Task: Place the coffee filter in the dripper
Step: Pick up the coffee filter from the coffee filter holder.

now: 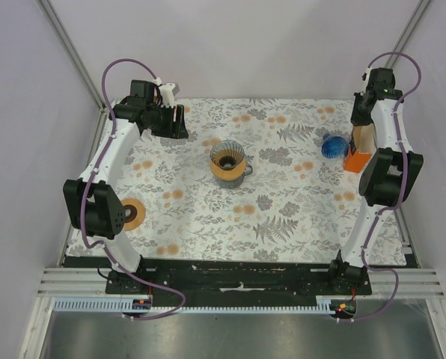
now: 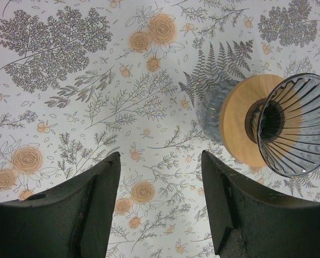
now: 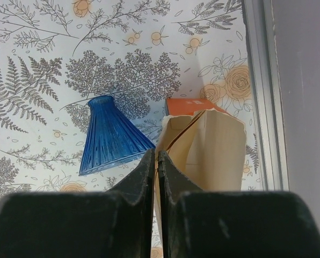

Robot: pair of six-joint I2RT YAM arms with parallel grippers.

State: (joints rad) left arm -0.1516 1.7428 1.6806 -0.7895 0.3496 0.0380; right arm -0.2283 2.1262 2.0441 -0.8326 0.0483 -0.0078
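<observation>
The clear glass dripper [image 1: 227, 160] with a wooden collar stands mid-table on a grey server; in the left wrist view the dripper [image 2: 295, 127] is at the right. My left gripper [image 1: 170, 124] hangs open and empty over the cloth to the left of the dripper, and its jaws [image 2: 160, 157] are wide apart. My right gripper [image 1: 360, 118] is at the far right. Its fingers [image 3: 156, 154] are closed on the left edge of a tan paper coffee filter [image 3: 216, 148], which stands at the orange filter box [image 3: 188, 106].
A blue ribbed glass dripper [image 1: 332, 145] lies on its side just left of the orange box [image 1: 355, 160]; it also shows in the right wrist view [image 3: 109, 137]. A wooden ring [image 1: 134, 215] lies by the left arm. The metal frame rail [image 3: 263, 91] runs along the table's right edge.
</observation>
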